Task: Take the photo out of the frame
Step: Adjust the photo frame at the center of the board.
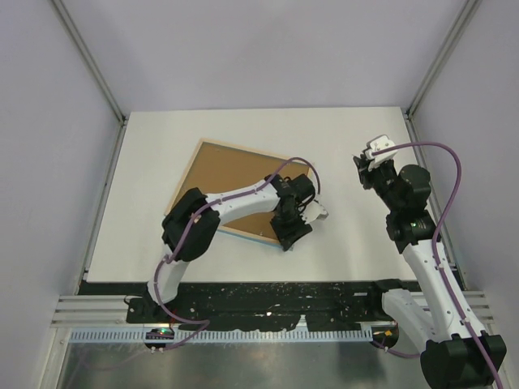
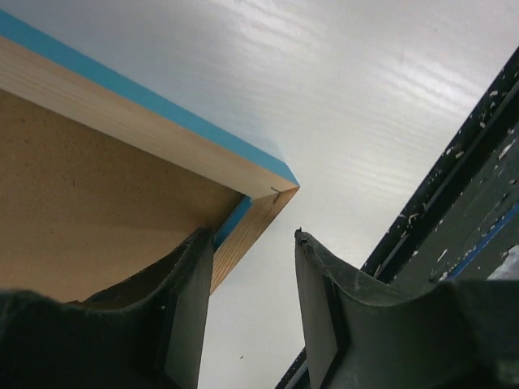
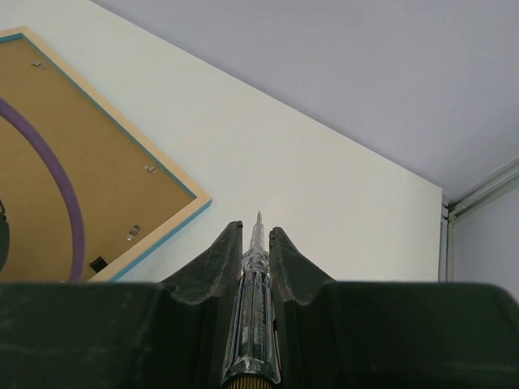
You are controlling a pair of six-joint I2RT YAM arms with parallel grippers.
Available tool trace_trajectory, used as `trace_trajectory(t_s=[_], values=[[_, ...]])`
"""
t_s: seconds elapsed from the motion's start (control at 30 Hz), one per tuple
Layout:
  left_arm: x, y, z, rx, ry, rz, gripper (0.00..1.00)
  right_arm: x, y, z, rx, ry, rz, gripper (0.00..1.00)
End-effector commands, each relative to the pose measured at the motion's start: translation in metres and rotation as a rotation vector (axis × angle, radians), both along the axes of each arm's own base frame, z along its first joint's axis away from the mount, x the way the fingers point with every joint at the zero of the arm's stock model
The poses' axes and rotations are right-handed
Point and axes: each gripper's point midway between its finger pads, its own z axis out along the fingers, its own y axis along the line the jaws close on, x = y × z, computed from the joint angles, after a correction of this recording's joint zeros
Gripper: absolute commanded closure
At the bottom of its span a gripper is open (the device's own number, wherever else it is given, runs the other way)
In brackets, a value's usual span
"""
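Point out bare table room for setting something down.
Widest free patch: table between the frame and the right end effector, running to the far wall. A strip also lies bare beyond the frame's far edge. Crowded: the frame's near-right corner, where the left end effector straddles it.

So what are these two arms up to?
A thin light-blue picture frame lies face down on the white table, its brown backing board up. The left gripper, jaws open, straddles the frame's rim by a corner. The right gripper is shut on a slim clear screwdriver-like tool, held off to the side. The photo isn't visible.
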Motion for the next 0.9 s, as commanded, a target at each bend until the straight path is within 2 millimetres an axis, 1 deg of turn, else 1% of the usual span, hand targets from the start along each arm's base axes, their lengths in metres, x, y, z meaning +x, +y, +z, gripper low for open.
trace_trajectory(t_s=[0.0,0.1,0.13,0.17,0.2,0.23,0.27,0.3,0.33,0.37,0.4,0.43,0.47,0.53,0.57,0.6,0.7,0.8,0.83,0.87], values=[[0.000,0.011,0.041,-0.079,-0.066,-0.049,0.50,-0.002,0.009,0.017,0.025,-0.034,0.050,0.92],[0.022,0.016,0.075,-0.142,-0.147,0.007,0.43,-0.001,0.021,0.015,0.025,0.001,0.114,0.92],[0.032,0.019,0.085,-0.156,-0.175,0.029,0.41,-0.004,0.031,0.007,0.023,0.042,0.173,0.92],[0.041,0.024,0.098,-0.175,-0.206,0.049,0.39,-0.008,0.044,0.003,0.021,0.078,0.253,0.92],[0.050,0.030,0.109,-0.186,-0.229,0.072,0.38,-0.008,0.051,0.000,0.008,0.095,0.293,0.92],[0.061,0.039,0.117,-0.188,-0.250,0.098,0.37,-0.010,0.063,-0.004,0.004,0.136,0.363,0.92],[0.074,0.049,0.125,-0.187,-0.276,0.136,0.36,-0.010,0.068,-0.005,-0.013,0.145,0.394,0.92],[0.087,0.060,0.134,-0.182,-0.299,0.176,0.36,-0.007,0.077,-0.004,-0.035,0.164,0.436,0.92],[0.102,0.075,0.138,-0.169,-0.316,0.225,0.36,-0.010,0.084,-0.005,-0.047,0.187,0.469,0.92],[0.120,0.097,0.141,-0.140,-0.333,0.301,0.36,-0.003,0.089,-0.002,-0.065,0.193,0.496,0.92],[0.134,0.114,0.143,-0.113,-0.347,0.371,0.36,-0.003,0.091,-0.001,-0.072,0.209,0.512,0.92],[0.147,0.133,0.142,-0.091,-0.349,0.443,0.36,0.005,0.094,0.009,-0.079,0.201,0.527,0.92],[0.159,0.150,0.142,-0.069,-0.356,0.508,0.36,0.007,0.095,0.016,-0.081,0.206,0.532,0.92],[0.185,0.191,0.139,-0.012,-0.367,0.661,0.36,0.018,0.098,0.016,-0.094,0.236,0.549,0.92],[0.193,0.206,0.135,0.007,-0.350,0.722,0.36,0.021,0.098,0.015,-0.107,0.237,0.551,0.92],[0.203,0.225,0.131,0.031,-0.347,0.797,0.36,0.025,0.099,0.014,-0.113,0.253,0.554,0.92],[0.220,0.268,0.112,0.090,-0.288,0.973,0.36,0.035,0.098,0.006,-0.136,0.276,0.550,0.92],[0.229,0.297,0.093,0.141,-0.245,1.054,0.36,0.040,0.097,-0.005,-0.146,0.309,0.558,0.92],[0.230,0.311,0.087,0.182,-0.254,1.080,0.37,0.039,0.099,-0.007,-0.147,0.316,0.564,0.92],[0.229,0.318,0.083,0.199,-0.246,1.089,0.37,0.038,0.099,-0.010,-0.144,0.329,0.573,0.92]])
